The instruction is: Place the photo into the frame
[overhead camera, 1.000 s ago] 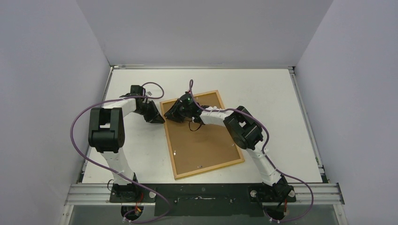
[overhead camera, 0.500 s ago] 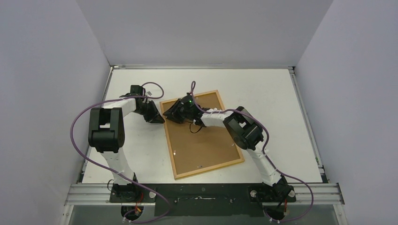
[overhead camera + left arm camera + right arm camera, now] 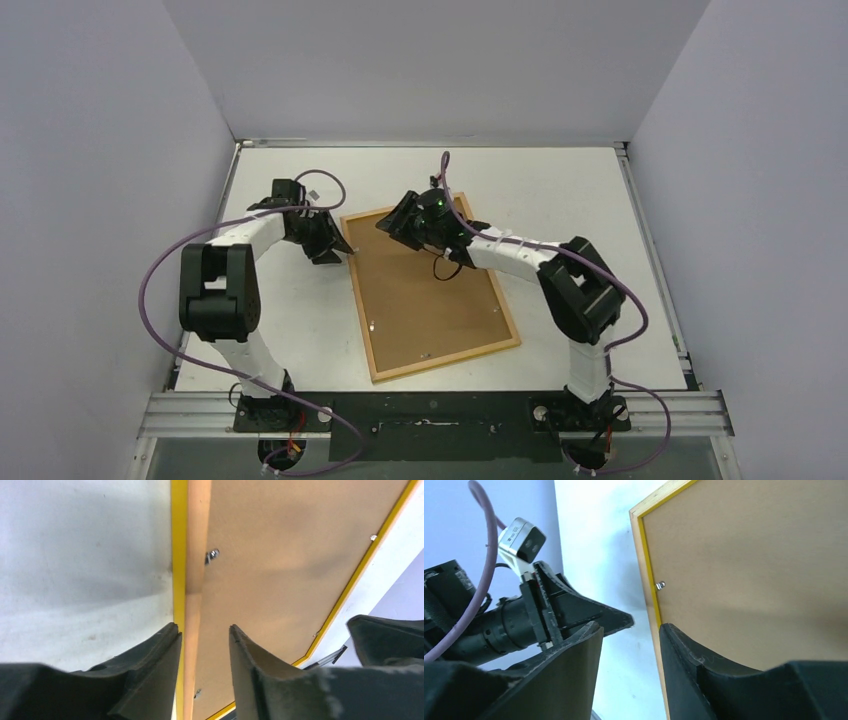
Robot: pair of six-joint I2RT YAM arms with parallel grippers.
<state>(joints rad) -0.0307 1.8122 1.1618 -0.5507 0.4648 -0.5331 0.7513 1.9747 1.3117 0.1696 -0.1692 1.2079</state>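
The frame [image 3: 362,310] lies face down in the middle of the table, its wood-coloured back up, with the brown backing board [image 3: 430,300] in it. The photo is hidden. My left gripper [image 3: 340,248] is open at the frame's far left corner. In the left wrist view its jaws [image 3: 204,630] straddle the frame's rim [image 3: 192,555] without closing on it. My right gripper [image 3: 392,222] is open and empty above the frame's far left end. In the right wrist view [image 3: 630,627] the rim [image 3: 644,565] runs just beside its right finger.
Small metal clips [image 3: 212,555] sit along the inside of the frame's rim on the backing board [image 3: 749,555]. The left gripper [image 3: 589,612] shows close by in the right wrist view. White walls close the table on three sides.
My right arm has stretched out and its gripper has moved up and right, off the board's far left part toward the frame's far edge. The left arm has shifted slightly.
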